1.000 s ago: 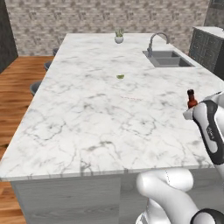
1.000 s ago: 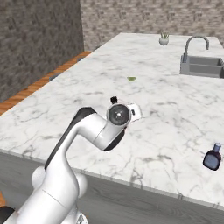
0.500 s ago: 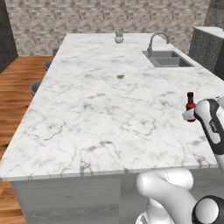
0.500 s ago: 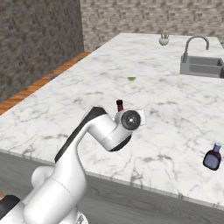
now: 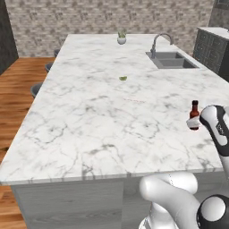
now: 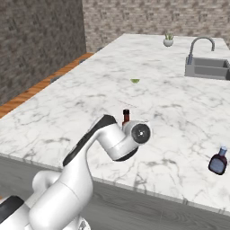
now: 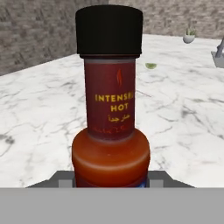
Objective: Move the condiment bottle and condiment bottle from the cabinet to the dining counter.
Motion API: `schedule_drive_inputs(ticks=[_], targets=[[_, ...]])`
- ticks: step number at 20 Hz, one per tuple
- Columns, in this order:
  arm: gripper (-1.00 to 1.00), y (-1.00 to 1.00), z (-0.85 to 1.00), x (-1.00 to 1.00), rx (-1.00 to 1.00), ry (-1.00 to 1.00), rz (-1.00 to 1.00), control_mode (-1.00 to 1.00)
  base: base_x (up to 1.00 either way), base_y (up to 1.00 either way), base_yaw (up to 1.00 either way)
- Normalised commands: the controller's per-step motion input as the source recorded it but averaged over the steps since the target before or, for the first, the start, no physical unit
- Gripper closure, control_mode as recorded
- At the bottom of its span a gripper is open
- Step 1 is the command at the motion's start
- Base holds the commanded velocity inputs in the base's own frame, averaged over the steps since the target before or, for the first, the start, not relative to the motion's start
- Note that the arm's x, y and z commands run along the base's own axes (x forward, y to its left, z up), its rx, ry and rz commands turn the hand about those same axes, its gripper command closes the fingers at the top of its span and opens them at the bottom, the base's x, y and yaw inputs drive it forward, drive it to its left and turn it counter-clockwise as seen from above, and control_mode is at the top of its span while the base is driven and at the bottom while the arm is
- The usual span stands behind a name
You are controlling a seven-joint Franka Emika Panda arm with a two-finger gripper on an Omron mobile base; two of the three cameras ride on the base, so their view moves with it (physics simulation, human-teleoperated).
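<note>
Stretching wide under everything is the white marble dining counter point(image 5: 103, 120), and the red hot-sauce condiment bottle with a black cap point(image 7: 110, 105) is standing upright, long axis vertical, at twelve o'clock from the gripper point(image 7: 109, 181), seemingly clamped at its base. The squat dark-blue condiment bottle point(image 6: 218, 161) is standing near the counter's edge. Fingertips are hiding behind the glass; contact underneath is unclear.

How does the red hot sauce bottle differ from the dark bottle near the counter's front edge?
The hot sauce bottle is tall and slim with a long neck; the dark bottle is squat and rounded. The hot sauce bottle is orange-red with a black cap; the dark bottle looks blue-black with a pale cap. The hot sauce bottle sits at the gripper; the dark bottle stands alone. Both are upright over the marble counter.
</note>
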Motion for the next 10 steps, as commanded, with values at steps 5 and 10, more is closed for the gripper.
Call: schedule_drive_inputs(ticks=[5, 10], targets=[[1.00, -0.06, -0.31, 0.03, 0.03, 0.00, 0.00, -1.00, 0.00, 0.00, 0.00], [1.00, -0.05, -0.31, 0.03, 0.01, 0.00, 0.00, -1.00, 0.00, 0.00, 0.00]])
